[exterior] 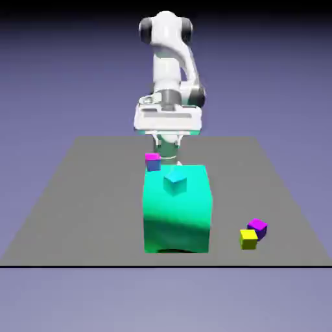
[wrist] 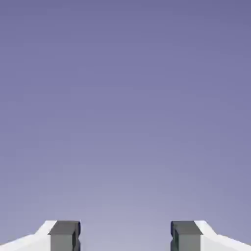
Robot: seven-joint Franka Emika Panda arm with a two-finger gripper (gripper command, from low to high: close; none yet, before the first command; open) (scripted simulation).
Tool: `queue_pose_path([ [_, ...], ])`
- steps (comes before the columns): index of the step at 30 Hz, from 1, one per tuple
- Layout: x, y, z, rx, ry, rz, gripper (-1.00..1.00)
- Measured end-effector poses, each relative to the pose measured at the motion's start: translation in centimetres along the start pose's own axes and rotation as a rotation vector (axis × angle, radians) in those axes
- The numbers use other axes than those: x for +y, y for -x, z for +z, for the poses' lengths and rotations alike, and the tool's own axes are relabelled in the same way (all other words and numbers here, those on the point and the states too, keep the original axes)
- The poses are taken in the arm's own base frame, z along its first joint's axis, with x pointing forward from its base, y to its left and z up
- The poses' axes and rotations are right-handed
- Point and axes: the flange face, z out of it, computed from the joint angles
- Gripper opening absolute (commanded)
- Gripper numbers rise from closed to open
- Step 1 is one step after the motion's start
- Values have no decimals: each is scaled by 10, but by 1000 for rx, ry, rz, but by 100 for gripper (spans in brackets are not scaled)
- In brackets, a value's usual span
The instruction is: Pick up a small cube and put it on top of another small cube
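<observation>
Magenta-and-purple small cube (exterior: 258,227) sits untouched beside the yellow cube (exterior: 248,238), so the empty gripper (wrist: 125,236), fingers spread apart, must first travel down to it.

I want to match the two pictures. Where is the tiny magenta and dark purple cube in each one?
Exterior view: the small cube sits low on the exterior view's right, touching the yellow cube.
Hand view: not in it; only backdrop.
Shared landmark: the blue-violet backdrop, and the open end effector in the hand view.
</observation>
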Motion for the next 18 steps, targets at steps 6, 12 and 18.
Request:
queue_pose_path([
  [6, -59, 73, 64, -245, 159, -467, 0],
  [12, -97, 161, 112, -429, 308, -942, 0],
  [18, -120, 250, 147, -536, 447, -1406, 0],
])
